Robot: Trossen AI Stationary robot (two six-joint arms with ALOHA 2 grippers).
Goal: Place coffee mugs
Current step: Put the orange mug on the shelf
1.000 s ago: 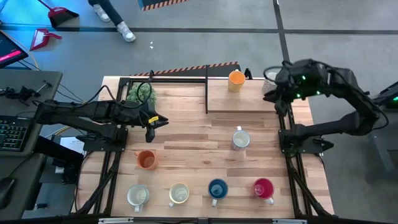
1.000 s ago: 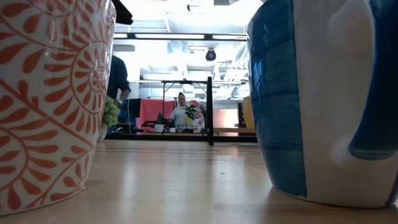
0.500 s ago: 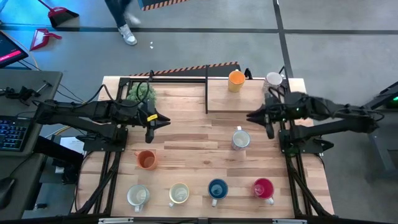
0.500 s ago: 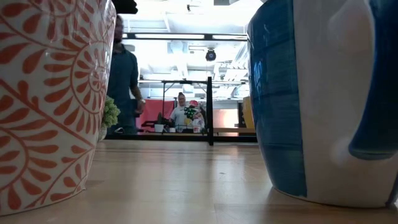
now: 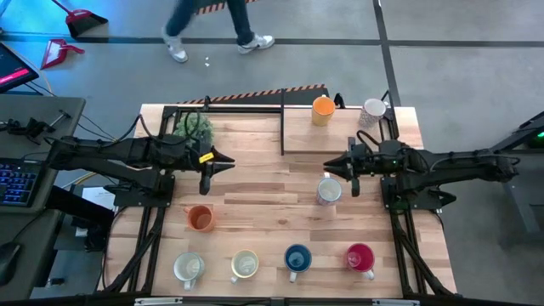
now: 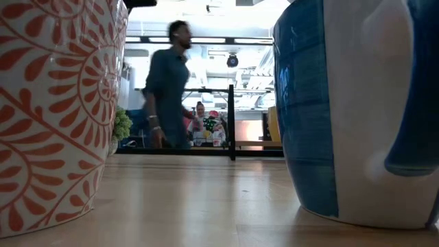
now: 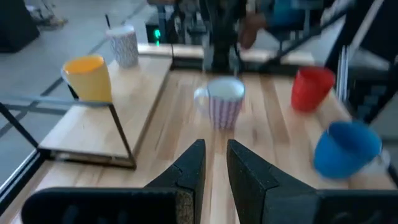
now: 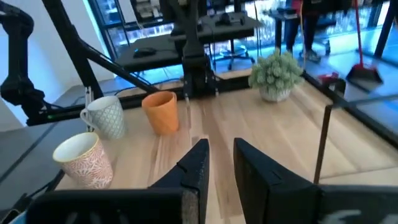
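Eight mugs stand upright on their bases. An orange mug [image 5: 322, 110] and a patterned white mug [image 5: 372, 110] are on the raised board at the far edge. A striped mug [image 5: 328, 190] stands mid-table, and an orange mug [image 5: 201, 218] left of it. Along the near edge stand a white mug [image 5: 188, 267], an orange-patterned cream mug [image 5: 245, 265], a blue mug [image 5: 297, 258] and a red mug [image 5: 360, 257]. My right gripper [image 5: 331, 166] hovers just beyond the striped mug, open by a narrow gap. My left gripper [image 5: 223, 161] waits mid-left, also narrowly open.
A small green plant [image 5: 195, 127] stands at the far left corner. A black upright frame [image 5: 282, 127] edges the raised board [image 5: 340, 136]. Bare wood lies between the two grippers. A person [image 6: 168, 89] walks past beyond the far edge.
My right gripper has swung from the far right corner, by the patterned white mug, toward the table's middle and near side, and has come down to just beyond the striped mug. That mug stays upright on the board. A person has walked across behind the table.
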